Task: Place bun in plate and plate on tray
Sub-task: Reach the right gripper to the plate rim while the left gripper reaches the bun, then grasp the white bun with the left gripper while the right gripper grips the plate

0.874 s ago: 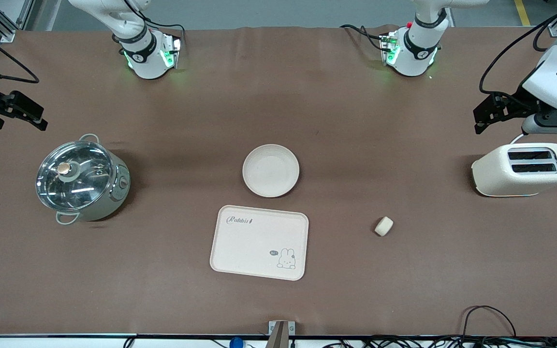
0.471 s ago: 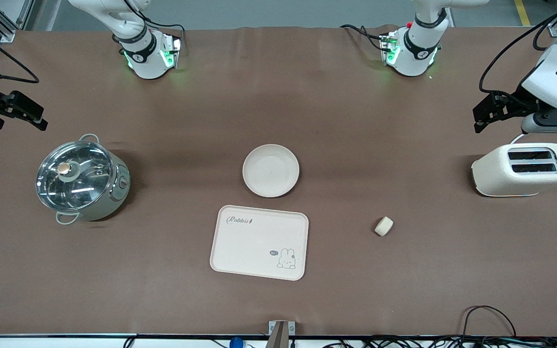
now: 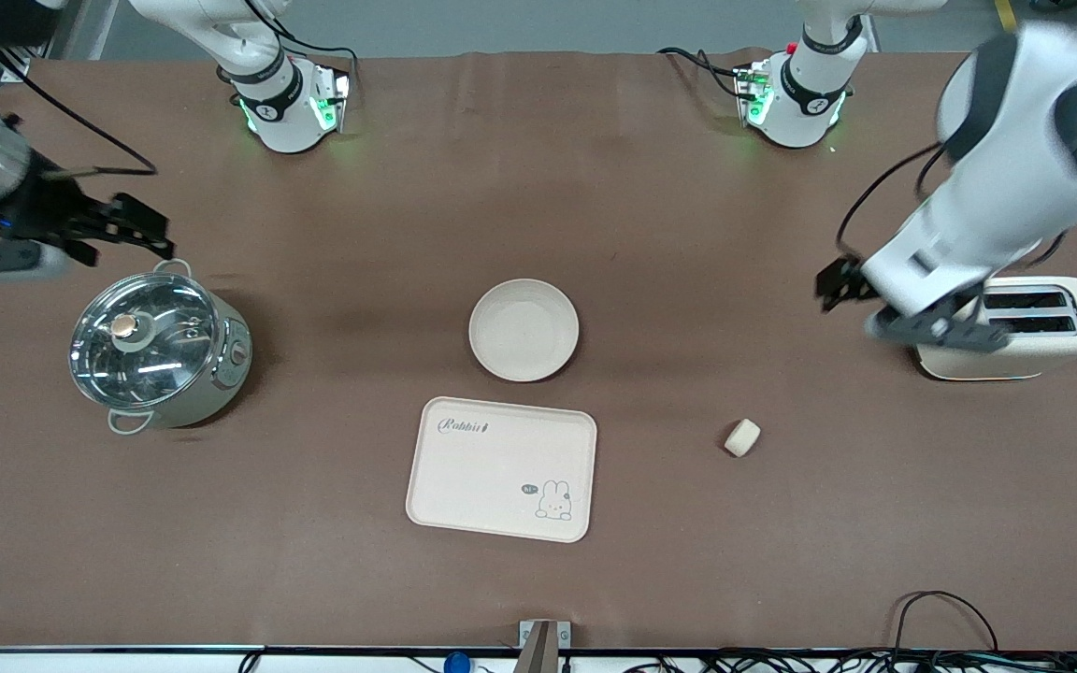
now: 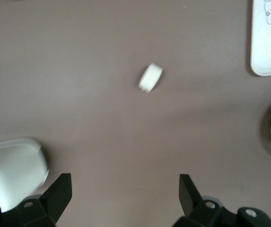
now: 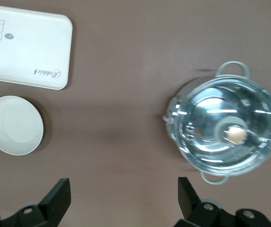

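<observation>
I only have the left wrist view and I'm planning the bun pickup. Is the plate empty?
Observer: Yes. The plate is empty and sits on the table, just farther from the front camera than the tray, not on it.
Operator: And the other arm?
Observer: The right gripper is open, over the table beside the lidded pot at the right arm's end, well apart from the plate.

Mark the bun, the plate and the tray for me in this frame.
bun (image 3: 742, 437): front view, middle of its rounded top.
plate (image 3: 524, 330): front view, bare centre of the dish.
tray (image 3: 492, 467): front view, plain surface between the lettering and the rabbit drawing.
</observation>
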You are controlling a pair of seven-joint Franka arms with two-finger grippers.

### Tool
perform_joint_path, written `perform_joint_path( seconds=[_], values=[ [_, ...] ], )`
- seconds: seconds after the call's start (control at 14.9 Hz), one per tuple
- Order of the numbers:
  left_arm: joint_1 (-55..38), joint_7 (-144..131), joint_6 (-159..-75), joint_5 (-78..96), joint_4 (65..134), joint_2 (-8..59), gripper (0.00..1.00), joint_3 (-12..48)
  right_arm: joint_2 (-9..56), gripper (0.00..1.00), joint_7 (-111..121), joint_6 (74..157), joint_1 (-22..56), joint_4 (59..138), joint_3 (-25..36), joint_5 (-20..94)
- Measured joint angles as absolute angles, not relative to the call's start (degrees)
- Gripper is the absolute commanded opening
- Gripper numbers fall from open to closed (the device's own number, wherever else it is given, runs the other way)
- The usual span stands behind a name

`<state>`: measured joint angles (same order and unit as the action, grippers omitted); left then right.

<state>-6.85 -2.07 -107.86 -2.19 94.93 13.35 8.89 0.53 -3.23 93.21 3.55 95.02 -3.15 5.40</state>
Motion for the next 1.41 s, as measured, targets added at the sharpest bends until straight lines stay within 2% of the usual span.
perform_joint_path(
  seconds=[0.27,0.4,0.61,0.81,0.87,0.94,1.08,1.14,1.21,1.41],
  values=[
    [-7.2,6.2,-127.7,-3.3,95.0,28.4,1.00,9.4,2.9,1.00,-4.1,110.3,5.8,105.5,-3.1,11.1],
    [-7.1,9.8,-135.4,-3.6,95.2,34.2,1.00,9.4,4.7,1.00,-7.8,115.9,9.1,108.6,-3.2,12.0],
    [-6.9,10.6,-145.4,-4.1,98.1,38.8,1.00,9.4,8.2,1.00,-15.0,122.8,15.7,111.0,-3.3,12.1],
    [-6.9,10.6,-148.5,-4.1,100.5,40.1,1.00,9.4,10.6,1.00,-22.3,133.1,21.9,116.2,-3.3,12.1],
    [-6.9,10.6,-149.3,-4.1,101.1,40.1,0.95,9.4,11.3,1.00,-24.0,136.4,23.7,117.9,-3.3,12.1],
    [-6.8,10.6,-149.7,-4.1,101.4,40.1,0.80,9.4,12.3,1.00,-25.5,139.8,25.2,119.4,-3.3,12.2],
    [-6.8,10.6,-149.8,-4.1,101.5,40.1,0.43,9.4,14.7,1.00,-28.2,145.6,27.5,121.6,-3.3,12.2],
    [-6.8,10.6,-149.9,-4.1,101.5,40.1,0.29,9.4,16.1,1.00,-29.6,147.9,28.6,122.2,-3.3,12.2],
    [-6.7,10.6,-149.9,-4.1,101.5,40.1,0.20,9.4,17.9,1.00,-31.4,150.1,29.6,122.5,-3.3,12.2],
    [-6.6,10.4,-150.0,-4.1,101.5,40.0,0.16,9.4,23.7,0.98,-36.1,157.6,32.4,122.7,-3.3,12.2]
  ],
)
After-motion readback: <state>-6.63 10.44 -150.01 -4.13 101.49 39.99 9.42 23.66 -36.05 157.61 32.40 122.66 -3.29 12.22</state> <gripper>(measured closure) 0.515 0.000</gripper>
